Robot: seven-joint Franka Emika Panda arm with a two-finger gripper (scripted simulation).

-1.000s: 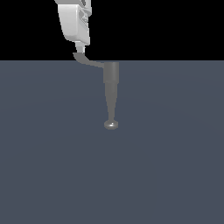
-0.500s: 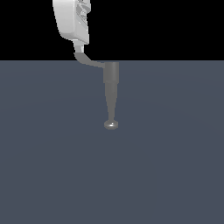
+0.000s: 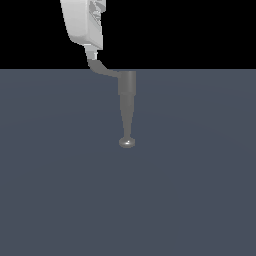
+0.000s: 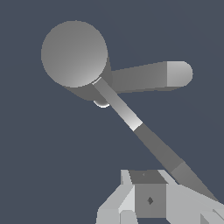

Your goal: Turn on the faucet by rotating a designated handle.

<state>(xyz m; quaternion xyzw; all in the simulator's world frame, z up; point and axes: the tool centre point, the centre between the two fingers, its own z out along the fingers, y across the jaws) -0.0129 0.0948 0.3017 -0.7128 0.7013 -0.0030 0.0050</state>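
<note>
In the exterior view, the faucet point(image 3: 127, 97) stands near the middle of the flat slate-grey table point(image 3: 190, 190), at its far edge where the surface meets the black background. Its cylindrical body is at the top, and a long stem tapers down from it and ends in a small shiny rounded knob point(image 3: 127, 143) resting low over the table. The handle point(image 3: 102, 68), a thin curved grey lever, runs from the top of the body out to the exterior view's left and bends upward. The white tool point(image 3: 91, 52) comes down from the upper edge of the picture and meets the upturned end of the handle; its tip overlaps that end, but whether the jaws are spread or pinched on the lever cannot be told from here. In the wrist view, the faucet's round top point(image 4: 74, 53) shows as a large grey disc, with the spout point(image 4: 151, 77) reaching sideways from beneath it to a paler rounded end. The handle point(image 4: 135, 124) runs as a slim bar from the disc's edge to the pale blocky tool point(image 4: 151, 199) at the frame's border, its far end passing beside the tool's body. The fingertips are out of sight there, so the grip remains unclear.
</note>
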